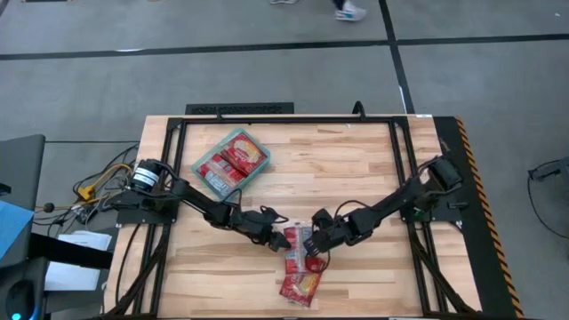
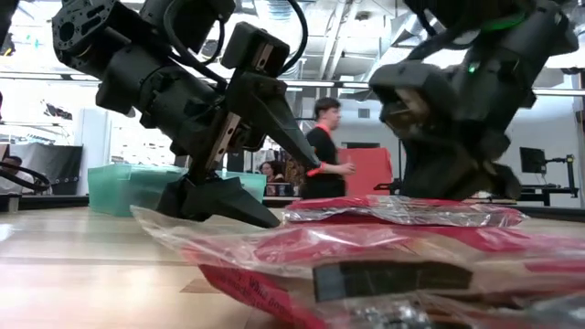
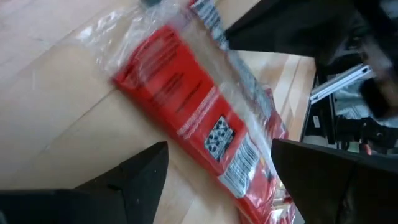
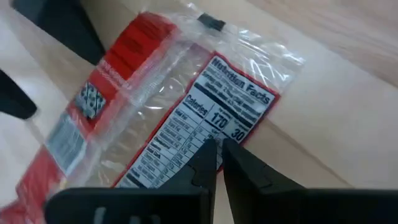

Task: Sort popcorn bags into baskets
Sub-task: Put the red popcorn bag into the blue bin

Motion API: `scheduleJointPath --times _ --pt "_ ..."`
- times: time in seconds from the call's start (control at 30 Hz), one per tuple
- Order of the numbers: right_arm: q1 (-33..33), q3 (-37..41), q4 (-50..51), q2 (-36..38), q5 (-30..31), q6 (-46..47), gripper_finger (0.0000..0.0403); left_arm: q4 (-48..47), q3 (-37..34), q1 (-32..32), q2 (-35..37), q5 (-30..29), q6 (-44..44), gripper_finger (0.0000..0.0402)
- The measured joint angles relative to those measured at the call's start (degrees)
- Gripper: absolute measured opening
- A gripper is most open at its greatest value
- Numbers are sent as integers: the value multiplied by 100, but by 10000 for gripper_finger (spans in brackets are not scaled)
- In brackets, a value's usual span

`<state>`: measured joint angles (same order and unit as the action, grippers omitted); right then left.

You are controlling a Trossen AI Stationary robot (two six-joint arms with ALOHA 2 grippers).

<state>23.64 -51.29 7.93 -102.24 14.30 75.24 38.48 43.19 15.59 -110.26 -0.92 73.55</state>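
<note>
The left pincer (image 1: pixel 277 229) gapes empty beside a popcorn bag (image 1: pixel 296 240); the right pincer (image 1: pixel 313 252) sits nearly closed above it.

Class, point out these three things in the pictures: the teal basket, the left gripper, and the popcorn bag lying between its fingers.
teal basket (image 1: pixel 203 165), high view, its left rim.
left gripper (image 3: pixel 217 186), left wrist view, midway between fingertips.
popcorn bag (image 3: pixel 180 106), left wrist view, red middle panel.

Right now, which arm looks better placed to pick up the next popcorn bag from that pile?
Probably the left. Its gripper has open jaws straddling a red popcorn bag on the table, with the teal basket on its side. The right gripper rests on the bag with its jaws nearly shut.
</note>
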Motion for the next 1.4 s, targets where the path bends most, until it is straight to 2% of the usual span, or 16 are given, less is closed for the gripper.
scheduleJointPath --times 0.2,0.37,0.47,0.6,0.73,0.83,0.97,1.03,1.13,1.2,1.3,1.4 --pt "-141 -411 -455 -497 -211 -436 56 -122 -5 26 0 -84 -27 274" --pt "-312 -848 -299 -749 -584 -1041 56 -131 -5 15 0 -92 -34 269" --pt "-368 -999 -46 -771 -668 -1243 56 -148 -4 11 22 -43 3 252" --pt "-407 -1027 147 -729 -620 -1467 56 -186 3 10 22 -43 31 202" --pt "-427 -1020 381 -575 -442 -1548 55 -292 6 4 24 -62 131 126" --pt "-428 -1032 441 -374 -394 -1576 50 -318 -8 -31 132 242 49 76" --pt "-363 -1027 643 -194 -268 -1578 34 -695 -62 -88 555 647 -223 36" --pt "-304 -1029 621 -172 -221 -1578 24 -1192 -62 -92 887 604 -437 26" --pt "-198 -1027 591 -133 -199 -1575 14 -1852 -21 61 1300 165 -522 24" --pt "-127 -1027 629 -133 -192 -1504 13 -2162 -58 234 1353 -123 -513 37" --pt "-60 -1029 696 -131 -142 -1291 28 -1809 -36 388 1306 -199 -394 77" --pt "5 -1025 1022 -131 -74 -1000 48 -1677 -26 537 1052 -434 91 136"
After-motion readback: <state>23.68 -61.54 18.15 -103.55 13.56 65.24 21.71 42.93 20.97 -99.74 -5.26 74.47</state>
